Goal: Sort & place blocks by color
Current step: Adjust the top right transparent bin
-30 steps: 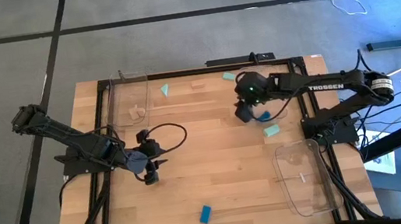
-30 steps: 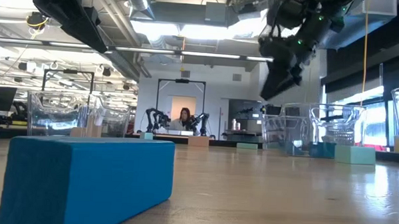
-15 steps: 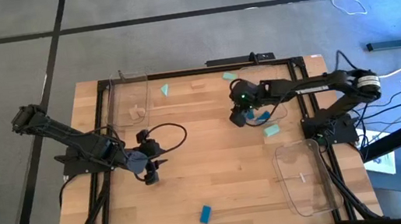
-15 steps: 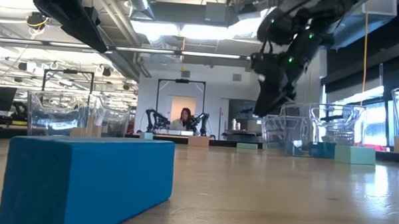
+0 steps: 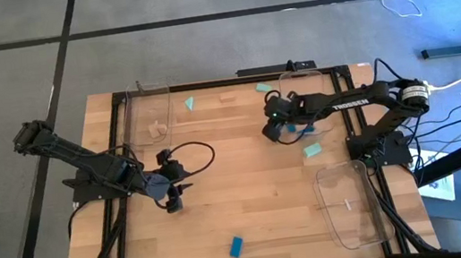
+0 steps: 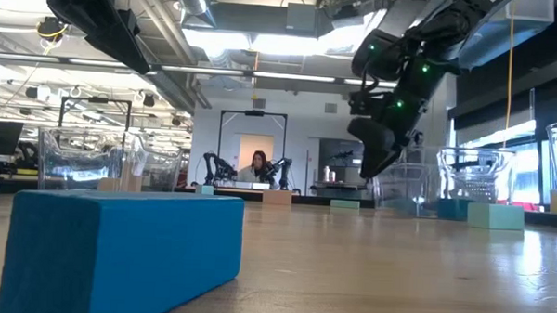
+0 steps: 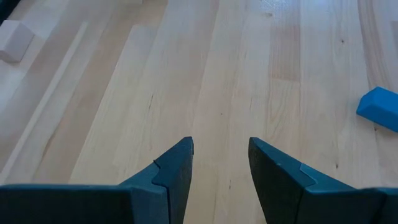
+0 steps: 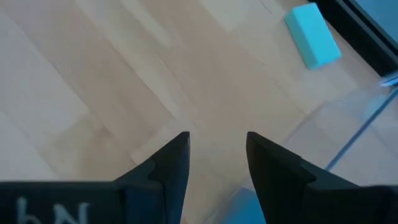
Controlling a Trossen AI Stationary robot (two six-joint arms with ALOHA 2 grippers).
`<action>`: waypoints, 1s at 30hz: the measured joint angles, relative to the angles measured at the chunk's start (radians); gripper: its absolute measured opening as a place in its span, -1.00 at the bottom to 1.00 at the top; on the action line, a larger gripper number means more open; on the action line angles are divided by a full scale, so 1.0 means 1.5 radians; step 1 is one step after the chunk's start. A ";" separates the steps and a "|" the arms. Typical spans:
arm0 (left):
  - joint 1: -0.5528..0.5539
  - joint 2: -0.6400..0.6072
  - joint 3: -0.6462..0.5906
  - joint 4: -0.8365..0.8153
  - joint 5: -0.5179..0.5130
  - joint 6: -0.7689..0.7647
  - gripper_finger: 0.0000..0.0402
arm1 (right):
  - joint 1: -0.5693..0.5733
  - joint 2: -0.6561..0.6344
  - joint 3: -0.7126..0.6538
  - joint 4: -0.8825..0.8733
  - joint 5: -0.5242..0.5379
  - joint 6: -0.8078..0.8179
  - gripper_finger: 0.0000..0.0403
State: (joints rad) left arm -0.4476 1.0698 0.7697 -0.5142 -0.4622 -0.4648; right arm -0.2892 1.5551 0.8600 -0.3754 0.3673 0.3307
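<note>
Blocks are lying closest to the right gripper [image 5: 273, 132]: a pale mint green block [image 5: 311, 149] is sitting just beside it, toward that arm's base. Its fingers are spread and empty. Across the bench, the left gripper [image 5: 174, 204] is waiting, spread too.

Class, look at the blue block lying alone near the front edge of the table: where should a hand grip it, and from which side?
Probably from straight above, fingers closing across the two long sides of the blue block. It lies flat and oblong, slightly turned on the table, with clear wood all round it, so nothing blocks a descent.
</note>
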 joint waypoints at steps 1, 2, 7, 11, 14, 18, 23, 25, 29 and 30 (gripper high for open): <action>0.000 0.000 0.000 0.000 0.000 0.000 -0.26 | 0.000 0.000 0.000 -0.004 0.002 0.000 -0.20; 0.000 0.000 0.000 0.000 0.000 0.000 -0.26 | -0.001 0.000 0.000 -0.008 0.004 -0.001 -0.20; 0.000 0.000 0.000 0.000 0.000 0.000 -0.26 | -0.001 -0.001 0.000 -0.041 0.021 -0.016 -0.20; 0.000 0.000 0.000 0.000 0.000 0.000 -0.26 | -0.002 0.000 -0.001 -0.087 0.076 -0.013 -0.20; 0.000 0.000 0.000 0.000 0.000 0.000 -0.26 | -0.002 0.000 -0.002 -0.103 0.116 -0.012 -0.20; 0.000 0.000 0.000 0.000 0.000 0.001 -0.26 | -0.002 0.000 -0.002 -0.108 0.160 -0.013 -0.20; 0.000 0.000 0.000 0.000 -0.001 0.001 -0.26 | -0.002 0.000 -0.002 -0.114 0.215 -0.012 -0.20; 0.000 0.000 0.000 0.000 -0.001 0.001 -0.26 | -0.002 0.000 -0.002 -0.115 0.233 -0.012 -0.20; 0.000 0.000 0.000 0.000 -0.001 0.001 -0.26 | -0.002 0.000 -0.001 -0.115 0.263 -0.010 -0.20; 0.000 0.000 0.000 0.000 -0.001 0.001 -0.26 | -0.002 0.000 -0.001 -0.116 0.268 -0.005 -0.20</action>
State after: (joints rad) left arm -0.4477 1.0698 0.7698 -0.5142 -0.4629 -0.4638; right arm -0.2928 1.5550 0.8582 -0.5488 0.7688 0.3236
